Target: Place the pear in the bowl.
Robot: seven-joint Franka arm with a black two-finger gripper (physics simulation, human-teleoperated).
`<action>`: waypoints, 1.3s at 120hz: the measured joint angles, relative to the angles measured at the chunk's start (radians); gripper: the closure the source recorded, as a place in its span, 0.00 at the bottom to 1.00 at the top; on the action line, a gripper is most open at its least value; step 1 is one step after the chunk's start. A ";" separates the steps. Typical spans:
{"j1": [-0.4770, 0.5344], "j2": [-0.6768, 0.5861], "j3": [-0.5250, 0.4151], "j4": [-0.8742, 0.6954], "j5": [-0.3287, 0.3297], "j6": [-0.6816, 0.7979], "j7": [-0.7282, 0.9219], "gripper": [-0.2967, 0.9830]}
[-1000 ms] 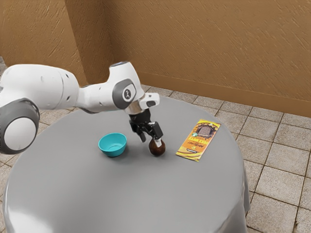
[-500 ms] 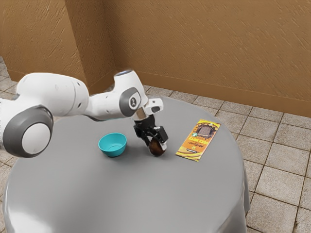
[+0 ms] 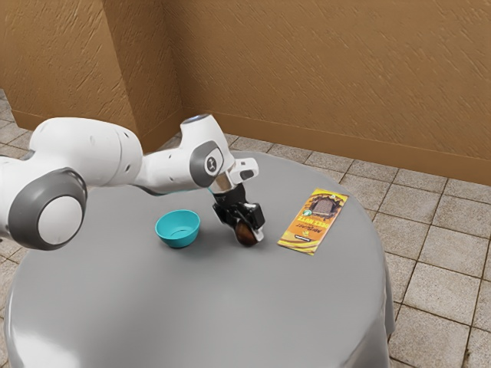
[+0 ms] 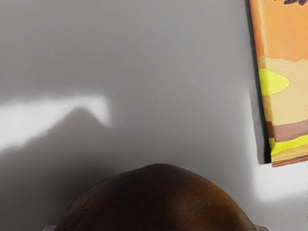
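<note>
My gripper (image 3: 247, 230) points down at the table, its two fingers on opposite sides of the dark brown pear (image 3: 245, 234) and touching it: shut on it. The pear rests at table level, partly hidden by the fingers. In the wrist view the rounded top of the pear (image 4: 159, 202) shows large at the lower edge, with pale bits of fingertip against both its sides. The turquoise bowl (image 3: 178, 229) stands upright on the table, apart from the gripper, toward the exterior view's left; its visible inside holds nothing.
A yellow-orange packet (image 3: 313, 222) lies flat close by the pear, toward the exterior view's right; part of the packet (image 4: 284, 91) is in the wrist view too. All these stand on a round table with a grey cloth (image 3: 207, 307). A brown wall (image 3: 322, 77) rises behind.
Over the last second my hand has come lower around the pear. Its fingers have since drawn in against the pear's sides. Bowl and packet have stayed where they were.
</note>
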 joint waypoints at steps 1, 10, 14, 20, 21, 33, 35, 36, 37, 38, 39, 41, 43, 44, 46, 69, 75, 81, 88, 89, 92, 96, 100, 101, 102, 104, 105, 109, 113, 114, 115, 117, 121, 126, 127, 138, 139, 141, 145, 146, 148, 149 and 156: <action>0.000 0.000 0.000 0.000 0.000 0.000 0.000 0.42; 0.000 0.001 0.000 0.000 -0.002 0.001 -0.005 0.43; -0.001 0.002 0.000 0.000 -0.002 0.001 -0.007 0.43; -0.001 0.000 0.001 0.000 -0.002 0.002 -0.009 0.43; -0.001 -0.001 0.001 0.000 -0.002 0.002 -0.009 0.43; -0.002 -0.009 0.004 0.000 0.003 0.002 -0.013 0.46; -0.003 -0.011 0.005 0.000 0.004 0.002 -0.014 0.46; -0.003 -0.013 0.006 0.000 0.005 0.002 -0.014 0.46; -0.003 -0.015 0.006 0.000 0.005 0.002 -0.014 0.46; -0.004 -0.017 0.008 0.000 0.006 0.002 -0.015 0.46; -0.004 -0.018 0.010 0.000 0.006 0.002 -0.015 0.46; -0.005 -0.023 0.013 -0.001 0.007 0.002 -0.016 0.47; -0.005 -0.028 0.017 -0.002 0.008 0.002 -0.016 0.47; -0.006 -0.031 0.020 -0.003 0.008 0.002 -0.016 0.47; -0.006 -0.038 0.025 -0.005 0.009 0.002 -0.017 0.47; -0.009 -0.171 0.059 -0.084 0.042 -0.006 -0.026 0.48; -0.008 -0.212 0.073 -0.115 0.060 -0.011 -0.029 0.48; -0.008 -0.243 0.092 -0.140 0.078 -0.019 -0.032 0.49; -0.007 -0.266 0.115 -0.153 0.099 -0.034 -0.034 0.48; -0.007 -0.268 0.118 -0.154 0.101 -0.037 -0.035 0.48; -0.007 -0.271 0.128 -0.158 0.107 -0.044 -0.036 0.48; -0.004 -0.271 0.140 -0.162 0.114 -0.053 -0.037 0.48; -0.002 -0.271 0.152 -0.166 0.120 -0.063 -0.038 0.48; -0.001 -0.271 0.154 -0.167 0.121 -0.065 -0.039 0.48; -0.001 -0.271 0.157 -0.168 0.122 -0.068 -0.039 0.48; 0.000 -0.272 0.162 -0.171 0.124 -0.073 -0.039 0.48; 0.000 -0.272 0.164 -0.172 0.125 -0.075 -0.040 0.48; 0.002 -0.273 0.171 -0.177 0.128 -0.085 -0.040 0.48; 0.002 -0.273 0.182 -0.182 0.130 -0.095 -0.041 0.48; 0.002 -0.273 0.184 -0.183 0.131 -0.098 -0.041 0.48; 0.003 -0.272 0.186 -0.183 0.131 -0.100 -0.042 0.48; 0.003 -0.271 0.191 -0.184 0.132 -0.105 -0.042 0.48; 0.003 -0.266 0.201 -0.186 0.133 -0.112 -0.043 0.48; 0.003 -0.256 0.208 -0.187 0.134 -0.121 -0.043 0.48; 0.003 -0.254 0.210 -0.187 0.134 -0.122 -0.043 0.48; 0.002 -0.218 0.223 -0.181 0.134 -0.134 -0.044 0.48; 0.002 -0.215 0.224 -0.181 0.134 -0.135 -0.044 0.48; 0.002 -0.210 0.226 -0.179 0.133 -0.136 -0.045 0.48; 0.002 -0.202 0.227 -0.176 0.132 -0.139 -0.045 0.48; 0.002 -0.200 0.228 -0.175 0.132 -0.140 -0.045 0.48; 0.002 -0.196 0.229 -0.175 0.132 -0.141 -0.045 0.48; 0.002 -0.194 0.229 -0.174 0.132 -0.142 -0.045 0.48; 0.002 -0.185 0.231 -0.173 0.131 -0.145 -0.044 0.46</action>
